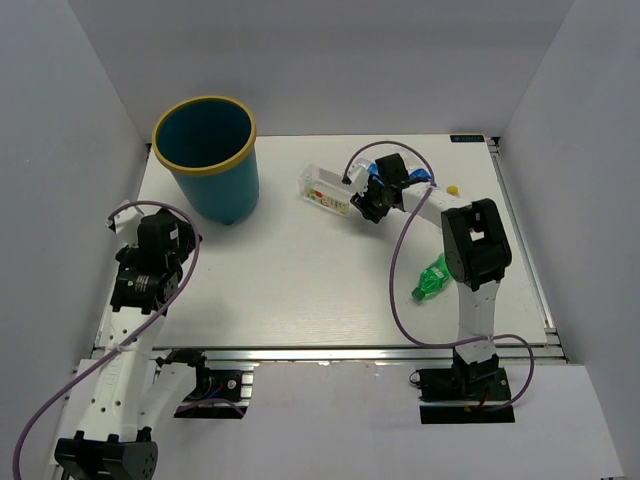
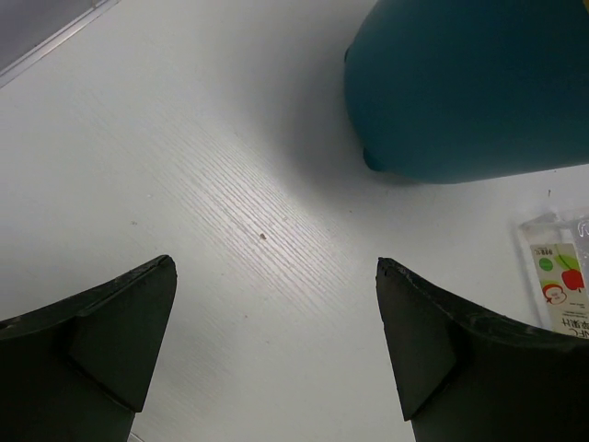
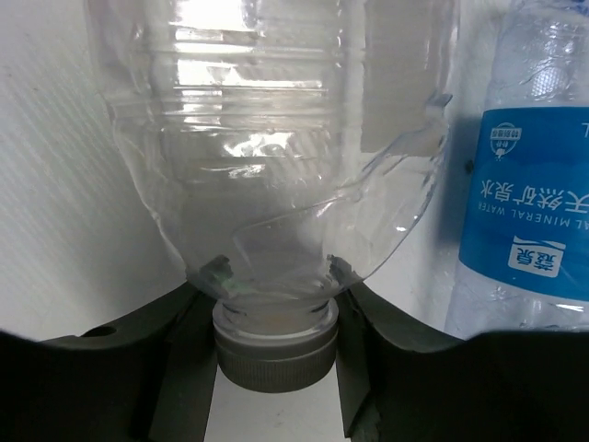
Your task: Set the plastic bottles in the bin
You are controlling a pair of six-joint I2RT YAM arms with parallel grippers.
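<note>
The teal bin (image 1: pixel 205 155) with a yellow rim stands at the far left; its wall shows in the left wrist view (image 2: pixel 469 87). My right gripper (image 1: pixel 368 205) (image 3: pixel 274 287) is shut on the neck of a clear white-labelled bottle (image 1: pixel 325 190) (image 3: pixel 276 138), just above its grey cap (image 3: pixel 274 354). A clear blue-labelled bottle (image 3: pixel 534 203) lies right beside it. A green bottle (image 1: pixel 432 278) lies by the right arm. A yellow cap (image 1: pixel 453 189) shows behind the arm. My left gripper (image 1: pixel 168 240) (image 2: pixel 276 267) is open and empty over bare table near the bin's base.
White walls enclose the table on three sides. The right arm (image 1: pixel 475 250) reaches across the far right of the table, its purple cable looping over it. The labelled bottle's end shows at the right edge of the left wrist view (image 2: pixel 557 285).
</note>
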